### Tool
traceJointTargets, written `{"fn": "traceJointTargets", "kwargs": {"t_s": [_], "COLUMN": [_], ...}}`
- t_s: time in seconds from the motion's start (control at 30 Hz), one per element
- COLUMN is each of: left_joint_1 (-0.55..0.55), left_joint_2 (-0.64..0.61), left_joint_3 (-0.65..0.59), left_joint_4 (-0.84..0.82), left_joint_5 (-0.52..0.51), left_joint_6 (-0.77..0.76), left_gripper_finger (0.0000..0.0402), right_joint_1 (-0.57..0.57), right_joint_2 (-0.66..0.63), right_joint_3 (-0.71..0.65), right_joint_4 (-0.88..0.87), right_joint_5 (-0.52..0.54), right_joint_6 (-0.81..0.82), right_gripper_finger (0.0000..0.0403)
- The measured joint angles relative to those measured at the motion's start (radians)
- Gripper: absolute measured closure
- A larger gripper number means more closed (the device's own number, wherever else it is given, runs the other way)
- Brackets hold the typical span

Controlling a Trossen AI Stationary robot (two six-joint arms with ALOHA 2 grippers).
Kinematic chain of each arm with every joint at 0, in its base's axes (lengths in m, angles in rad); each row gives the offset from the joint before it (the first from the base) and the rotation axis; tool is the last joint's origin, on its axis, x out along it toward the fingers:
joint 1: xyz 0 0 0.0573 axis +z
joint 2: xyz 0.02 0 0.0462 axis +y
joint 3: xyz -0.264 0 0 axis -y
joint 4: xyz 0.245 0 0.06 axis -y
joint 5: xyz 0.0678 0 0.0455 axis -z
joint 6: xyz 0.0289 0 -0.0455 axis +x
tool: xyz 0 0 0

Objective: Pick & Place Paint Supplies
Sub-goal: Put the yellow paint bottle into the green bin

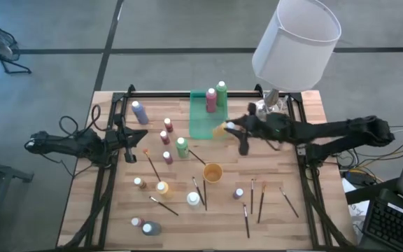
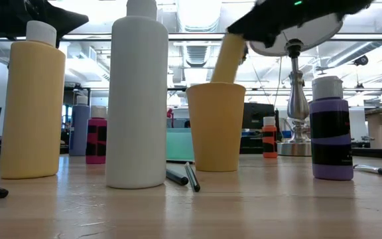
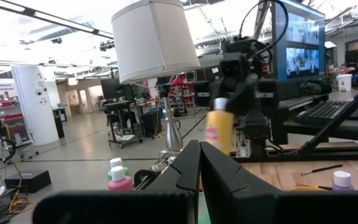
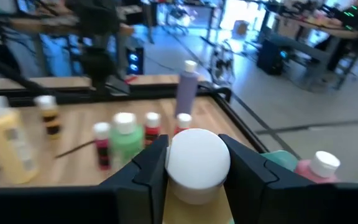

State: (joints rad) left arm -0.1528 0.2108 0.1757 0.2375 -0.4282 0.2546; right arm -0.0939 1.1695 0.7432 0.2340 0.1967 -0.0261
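My right gripper [image 1: 231,128] reaches in from the table's right and is shut on a yellow paint bottle [image 1: 221,129] beside the right edge of the green tray [image 1: 203,120]. The low view shows this bottle [image 2: 229,58] tilted in the air above the orange cup [image 2: 216,126]. A pink bottle [image 1: 211,100] and a green bottle [image 1: 221,90] stand in the tray's far end. My left gripper [image 1: 129,148] waits shut over the table's left part, holding nothing. More bottles and dark-handled brushes [image 1: 152,166] rest on the wood. My right gripper pinches the yellow bottle at its top, with the white cap [image 4: 197,155] between the two fingers [image 4: 151,165]. The fingers come nearly level from the table's right. The bottle [image 3: 219,130] hangs below them, lifted clear and tilted.
A lamp with a white shade [image 1: 296,42] stands at the far right, its base [image 1: 270,102] just behind the right gripper. Purple [image 1: 140,112], red [image 1: 168,127], green [image 1: 181,147], yellow [image 1: 162,187] and white [image 1: 193,200] bottles stand around the orange cup [image 1: 213,172]. Brushes [image 1: 260,199] lie near right.
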Motion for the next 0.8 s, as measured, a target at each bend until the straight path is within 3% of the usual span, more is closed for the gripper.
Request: {"fn": "traceJointTargets", "kwargs": {"t_s": [0.23,0.5,0.8], "left_joint_1": [0.000,0.000,0.000], "left_joint_2": [0.000,0.000,0.000], "left_joint_3": [0.000,0.000,0.000], "left_joint_4": [0.000,0.000,0.000], "left_joint_5": [0.000,0.000,0.000], "left_joint_6": [0.000,0.000,0.000], "left_gripper_finger": [0.0385,0.0385,0.0385], "right_joint_1": [-0.138,-0.261,-0.292], "right_joint_2": [0.221,0.427,0.532], "right_joint_3": [0.169,0.278,0.308], "right_joint_4": [0.003,-0.021,-0.021], "right_joint_5": [-0.003,-0.093,-0.092], "right_joint_6": [0.052,0.138,0.124], "right_gripper_finger": [0.0290,0.0285,0.0290]}}
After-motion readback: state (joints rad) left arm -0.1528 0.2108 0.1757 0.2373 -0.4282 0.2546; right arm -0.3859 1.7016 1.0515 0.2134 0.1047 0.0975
